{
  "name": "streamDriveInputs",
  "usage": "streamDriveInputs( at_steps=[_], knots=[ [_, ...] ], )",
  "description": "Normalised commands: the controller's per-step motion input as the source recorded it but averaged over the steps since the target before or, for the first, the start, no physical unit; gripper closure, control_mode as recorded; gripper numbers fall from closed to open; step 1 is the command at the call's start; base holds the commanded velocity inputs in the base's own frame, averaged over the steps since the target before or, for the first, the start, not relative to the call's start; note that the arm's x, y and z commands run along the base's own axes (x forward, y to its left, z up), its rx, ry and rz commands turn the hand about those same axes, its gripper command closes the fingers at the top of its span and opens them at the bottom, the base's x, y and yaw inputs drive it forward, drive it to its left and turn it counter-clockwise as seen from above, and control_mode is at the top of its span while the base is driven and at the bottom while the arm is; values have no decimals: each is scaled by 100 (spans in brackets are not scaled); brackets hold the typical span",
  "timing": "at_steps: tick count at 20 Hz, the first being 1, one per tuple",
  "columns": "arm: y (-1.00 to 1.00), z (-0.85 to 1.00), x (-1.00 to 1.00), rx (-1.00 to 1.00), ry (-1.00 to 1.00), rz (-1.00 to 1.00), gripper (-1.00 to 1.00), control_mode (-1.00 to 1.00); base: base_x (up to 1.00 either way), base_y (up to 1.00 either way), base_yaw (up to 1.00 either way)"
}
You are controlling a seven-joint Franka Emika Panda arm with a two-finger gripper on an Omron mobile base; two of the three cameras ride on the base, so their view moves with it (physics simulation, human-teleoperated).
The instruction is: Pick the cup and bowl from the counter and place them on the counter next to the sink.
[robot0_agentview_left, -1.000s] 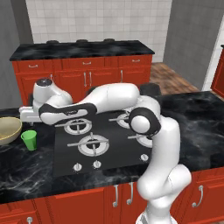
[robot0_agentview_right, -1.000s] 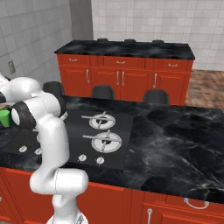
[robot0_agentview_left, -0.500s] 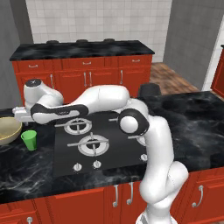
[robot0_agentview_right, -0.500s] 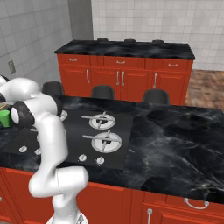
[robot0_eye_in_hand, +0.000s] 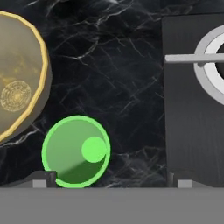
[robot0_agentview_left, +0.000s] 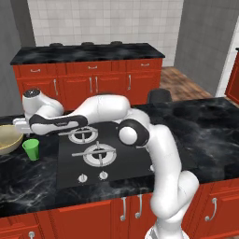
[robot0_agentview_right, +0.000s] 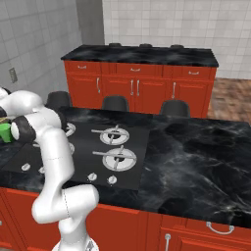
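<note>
Hovering with jaws spread wide, the gripper sits off-centre from the cup, so descending could tip it into the bowl.

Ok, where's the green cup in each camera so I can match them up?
Left base view: cup at far left on the counter, beside the bowl.
Right base view: a green sliver at the left edge, behind the arm.
Hand view: cup at lower left, seen from above.
Shared landmark: the stove plate.
</note>
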Motion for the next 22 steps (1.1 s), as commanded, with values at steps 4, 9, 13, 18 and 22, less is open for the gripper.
streamDriveInputs(
  at_steps=[4,9,13,18,22],
  knots=[
    [4,-38,16,0,0,0,-100,-100,0,0,0],
    [0,-39,19,0,1,0,-100,-100,0,0,0],
    [0,-24,18,1,0,0,-100,-100,0,0,0],
    [0,-12,6,5,1,0,-100,-100,0,0,0],
    [2,-21,10,2,2,0,-100,-100,0,0,0]
  ],
)
